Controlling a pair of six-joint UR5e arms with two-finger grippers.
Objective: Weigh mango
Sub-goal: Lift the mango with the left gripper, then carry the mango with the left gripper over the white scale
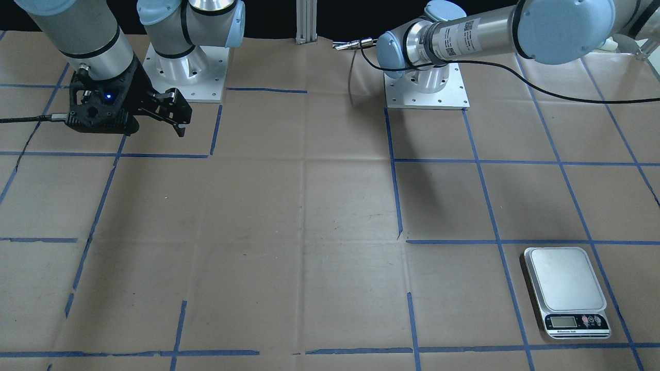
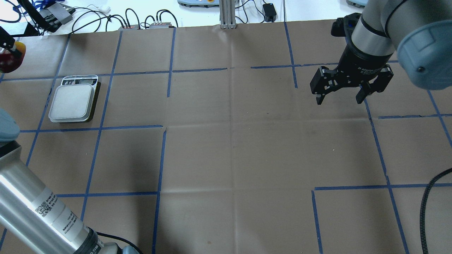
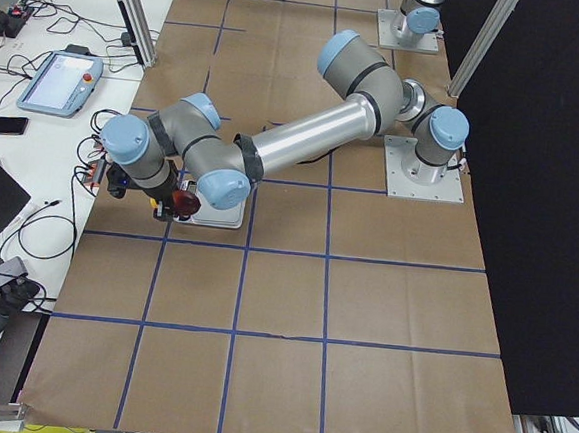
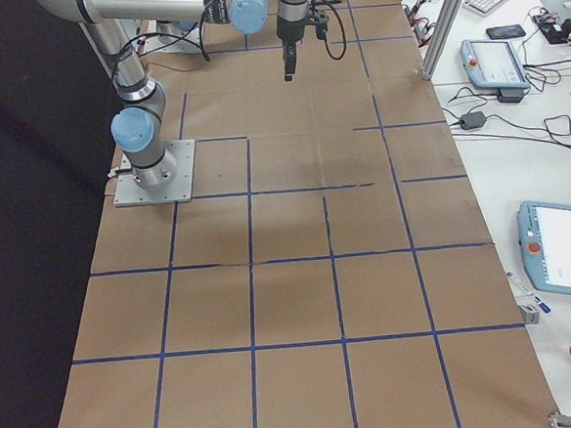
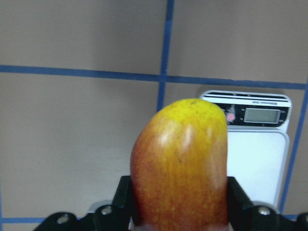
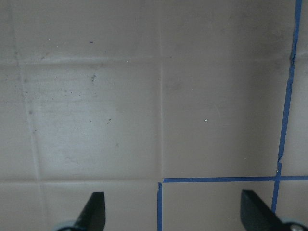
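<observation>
The mango (image 5: 180, 154), red fading to yellow at its tip, is held between the fingers of my left gripper (image 5: 180, 204). It also shows at the far left edge of the overhead view (image 2: 10, 57) and in the exterior left view (image 3: 181, 202). The scale (image 2: 73, 102), with a silver platform and small display, sits on the table with nothing on it. It also shows in the front-facing view (image 1: 566, 291). In the left wrist view the scale (image 5: 257, 159) lies below and to the right of the mango. My right gripper (image 2: 339, 98) is open and empty, hovering far from the scale (image 6: 175, 214).
Brown paper with blue tape lines (image 2: 162, 158) covers the table. Cables and devices (image 2: 141, 21) lie along the far edge. The left arm's long link (image 2: 35, 208) crosses the near left corner. The arm bases (image 1: 425, 87) stand at the robot's side.
</observation>
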